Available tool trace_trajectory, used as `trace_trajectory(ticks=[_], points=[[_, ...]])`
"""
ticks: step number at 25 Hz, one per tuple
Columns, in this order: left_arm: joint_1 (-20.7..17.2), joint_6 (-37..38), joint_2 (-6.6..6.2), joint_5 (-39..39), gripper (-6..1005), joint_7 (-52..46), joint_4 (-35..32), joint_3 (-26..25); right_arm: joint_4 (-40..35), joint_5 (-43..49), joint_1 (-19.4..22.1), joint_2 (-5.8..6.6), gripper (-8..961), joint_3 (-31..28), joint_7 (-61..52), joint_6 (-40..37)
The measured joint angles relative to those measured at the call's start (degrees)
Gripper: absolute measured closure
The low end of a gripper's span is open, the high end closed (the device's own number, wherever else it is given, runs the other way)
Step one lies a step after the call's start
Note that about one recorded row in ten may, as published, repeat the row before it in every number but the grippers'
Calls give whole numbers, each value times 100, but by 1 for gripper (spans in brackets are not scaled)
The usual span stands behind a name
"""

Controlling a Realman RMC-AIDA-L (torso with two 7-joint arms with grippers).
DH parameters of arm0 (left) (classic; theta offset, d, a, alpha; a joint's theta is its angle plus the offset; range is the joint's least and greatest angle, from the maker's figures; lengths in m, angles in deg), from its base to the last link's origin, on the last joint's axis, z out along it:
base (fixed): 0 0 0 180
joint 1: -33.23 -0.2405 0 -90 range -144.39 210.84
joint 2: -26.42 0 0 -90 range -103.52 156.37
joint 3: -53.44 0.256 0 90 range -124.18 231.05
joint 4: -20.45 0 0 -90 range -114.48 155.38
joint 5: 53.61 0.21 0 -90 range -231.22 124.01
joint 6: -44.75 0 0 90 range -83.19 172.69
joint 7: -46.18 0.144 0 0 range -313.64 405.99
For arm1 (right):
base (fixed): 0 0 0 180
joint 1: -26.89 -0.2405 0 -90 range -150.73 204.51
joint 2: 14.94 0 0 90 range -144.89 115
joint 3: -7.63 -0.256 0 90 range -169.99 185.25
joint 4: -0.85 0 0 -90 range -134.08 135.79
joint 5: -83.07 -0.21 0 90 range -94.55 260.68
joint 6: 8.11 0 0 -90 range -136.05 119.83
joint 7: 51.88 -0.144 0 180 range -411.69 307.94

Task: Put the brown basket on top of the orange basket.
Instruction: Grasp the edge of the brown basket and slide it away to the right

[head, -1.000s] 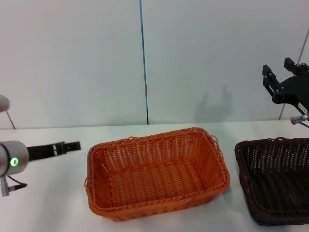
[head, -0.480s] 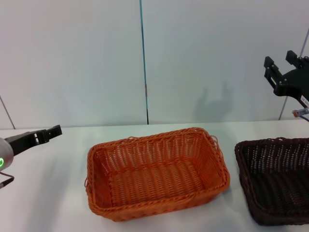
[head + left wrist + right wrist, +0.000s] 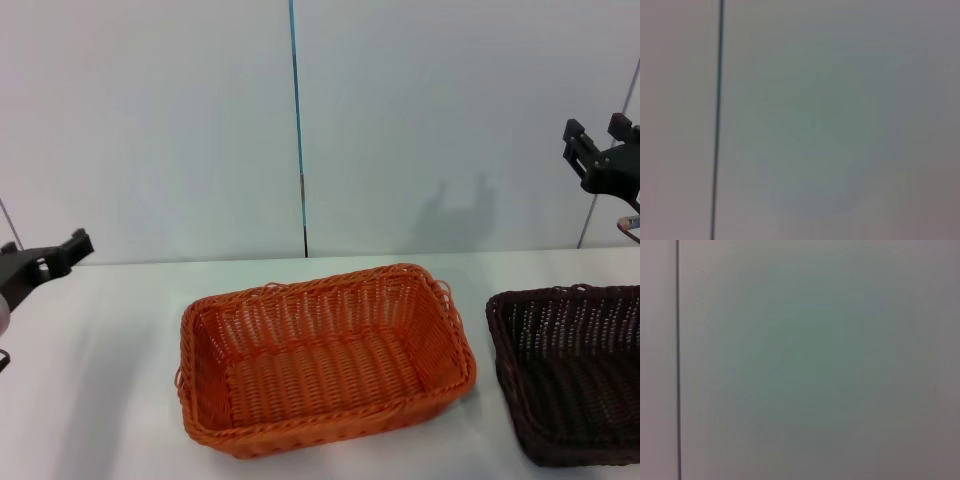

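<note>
The orange basket [image 3: 322, 355] stands upright on the white table [image 3: 110, 400], in the middle of the head view. The brown basket [image 3: 575, 370] stands on the table to its right, apart from it and partly cut off by the picture's right edge. My left gripper [image 3: 72, 245] is at the far left, above the table's back edge and far from both baskets. My right gripper [image 3: 595, 128] is open and empty, high at the right above and behind the brown basket. Both wrist views show only the wall.
A pale wall stands behind the table, with a dark vertical seam [image 3: 298, 130] that also shows in the left wrist view [image 3: 718, 120] and the right wrist view [image 3: 677, 360]. Bare table lies left of the orange basket.
My left gripper has drawn back to the left and risen. My right gripper has moved up and to the right, away from the brown basket. The baskets have not moved.
</note>
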Motion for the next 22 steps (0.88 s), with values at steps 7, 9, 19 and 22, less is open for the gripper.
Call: trace_trajectory(ticks=[7, 9, 19, 22], points=[[-291, 939, -19, -83, 63, -20, 21, 682, 570, 0, 18, 16, 454, 19, -394, -1171], [-332, 1011, -21, -86, 63, -36, 19, 749, 817, -2, 26, 18, 454, 0, -422, -1700], [-485, 1561, -20, -107, 64, -68, -147, 1104, 1714, -147, -93, 41, 453, -226, -373, -4092], [-491, 1565, -18, -108, 64, -187, -205, 1079, 1896, -413, -154, 52, 453, -432, -80, -4724]])
